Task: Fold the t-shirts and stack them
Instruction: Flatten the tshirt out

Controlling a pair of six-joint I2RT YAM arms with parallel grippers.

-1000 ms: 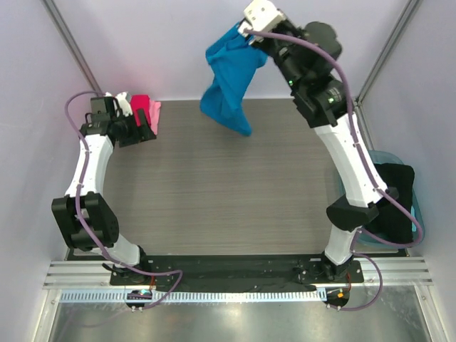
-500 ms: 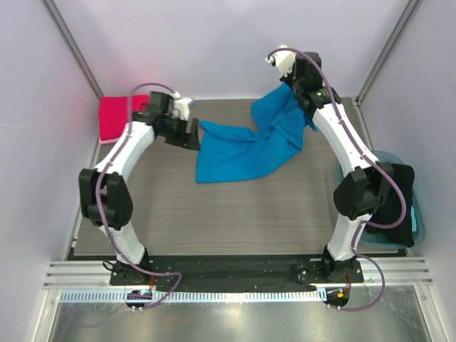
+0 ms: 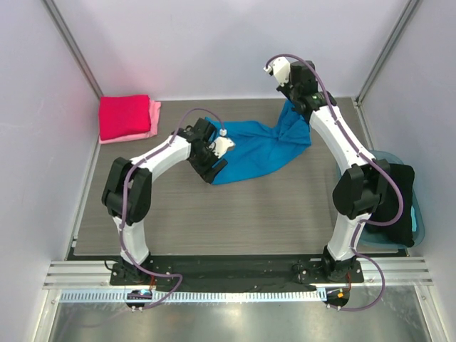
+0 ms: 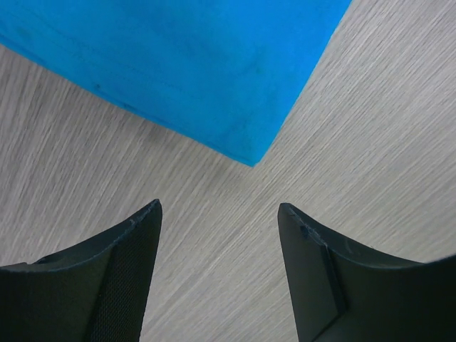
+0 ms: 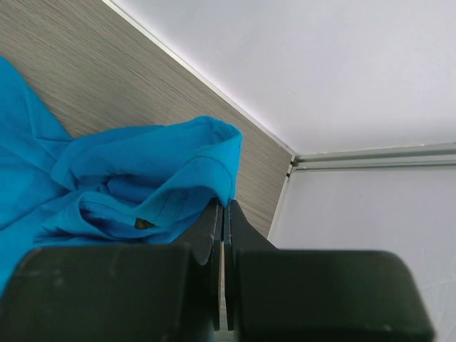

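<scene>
The bright blue t-shirt (image 3: 256, 149) lies spread on the table, bunched up toward the back right. My right gripper (image 3: 291, 102) is shut on its raised back edge; in the right wrist view the jaws (image 5: 224, 205) pinch a hem of blue cloth (image 5: 142, 178). My left gripper (image 3: 214, 173) hovers low at the shirt's near-left corner. In the left wrist view it (image 4: 219, 208) stands open with bare table between its fingers, just short of the blue corner (image 4: 246, 153). A folded crimson t-shirt (image 3: 124, 116) rests on a folded pale pink one (image 3: 154, 117) at the back left.
A translucent blue tub (image 3: 419, 214) holding dark cloth (image 3: 394, 199) stands off the table's right edge beside the right arm. Walls close in the table at the back and both sides.
The right arm brought the blue shirt down from the air and laid it across the table. The left arm swung from the red stack to the shirt's near-left corner.
</scene>
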